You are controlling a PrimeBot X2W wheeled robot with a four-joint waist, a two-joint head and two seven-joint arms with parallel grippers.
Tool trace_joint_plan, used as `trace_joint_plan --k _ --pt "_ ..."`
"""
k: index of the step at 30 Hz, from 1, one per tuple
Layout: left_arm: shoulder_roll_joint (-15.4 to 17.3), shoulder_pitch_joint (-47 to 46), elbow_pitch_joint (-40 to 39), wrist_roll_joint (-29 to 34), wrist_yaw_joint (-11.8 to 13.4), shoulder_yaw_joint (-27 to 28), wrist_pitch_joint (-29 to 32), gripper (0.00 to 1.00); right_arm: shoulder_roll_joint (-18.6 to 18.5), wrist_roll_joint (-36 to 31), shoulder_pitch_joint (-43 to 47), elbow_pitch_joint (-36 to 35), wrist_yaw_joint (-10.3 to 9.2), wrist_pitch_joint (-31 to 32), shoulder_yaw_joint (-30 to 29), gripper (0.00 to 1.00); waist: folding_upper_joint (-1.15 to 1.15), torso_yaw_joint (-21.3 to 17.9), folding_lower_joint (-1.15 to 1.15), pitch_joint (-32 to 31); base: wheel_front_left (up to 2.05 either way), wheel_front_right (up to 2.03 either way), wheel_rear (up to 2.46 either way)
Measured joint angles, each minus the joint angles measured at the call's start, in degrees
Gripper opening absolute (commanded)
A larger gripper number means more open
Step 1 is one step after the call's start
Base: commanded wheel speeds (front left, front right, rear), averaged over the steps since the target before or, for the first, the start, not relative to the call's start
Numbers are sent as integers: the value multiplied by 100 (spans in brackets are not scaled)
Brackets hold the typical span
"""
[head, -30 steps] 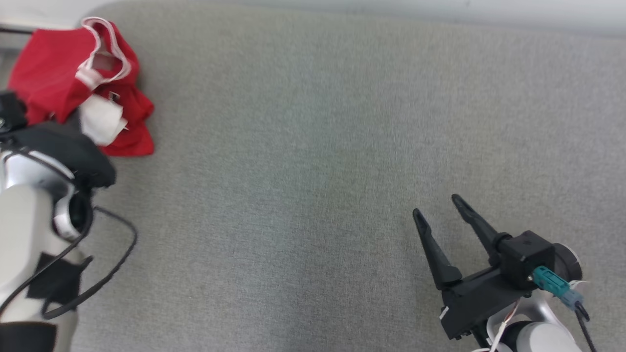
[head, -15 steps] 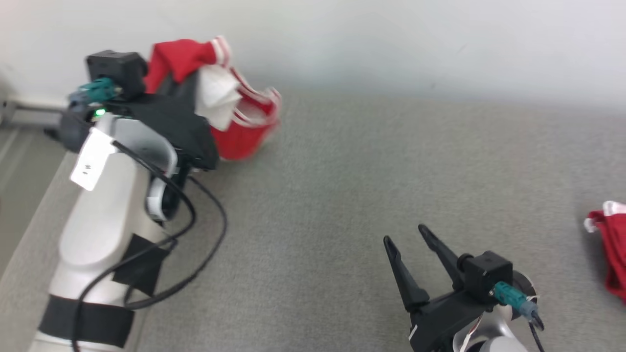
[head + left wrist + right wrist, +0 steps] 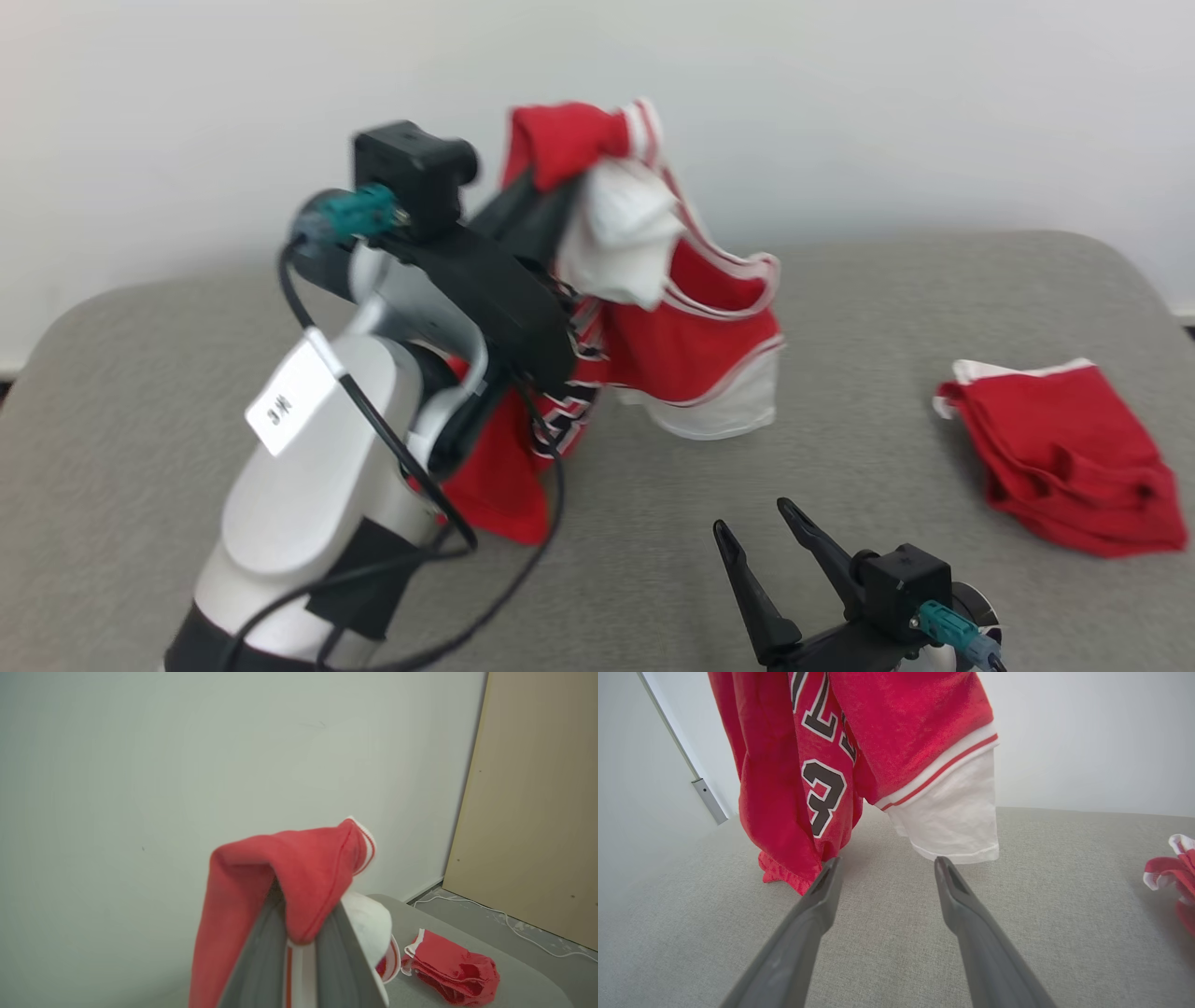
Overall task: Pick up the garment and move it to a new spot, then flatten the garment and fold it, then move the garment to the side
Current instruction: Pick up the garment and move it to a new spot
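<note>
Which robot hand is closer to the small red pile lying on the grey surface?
Right. The right gripper sits open to the left of the pile; the left gripper, shut on the jersey, is raised farther left.

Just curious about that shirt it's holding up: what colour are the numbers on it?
Black with white outlines, on the red jersey; clearest in the right wrist view.

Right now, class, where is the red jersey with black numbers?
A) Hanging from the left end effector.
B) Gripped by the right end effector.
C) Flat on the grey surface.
A: the left end effector is shut on the jersey and holds it up; the right end effector stands open, empty.
</note>
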Motion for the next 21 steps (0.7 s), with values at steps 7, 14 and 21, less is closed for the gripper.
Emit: trace_joint_plan --k 7,14,21 --pt "2 217 -982 -426 -44 -548 301 0 0 1 102 -34 -18 -58 0 100 0 -671 1 -150 0 0 0" --pt "1 207 -632 -695 320 -1006 453 0 0 1 99 -73 -16 -82 15 100 0 -1091 1 -148 0 0 0" --pt "14 210 186 -864 560 -1395 442 100 2 2 64 -99 -3 -131 24 100 0 -1252 2 39 0 0 0"
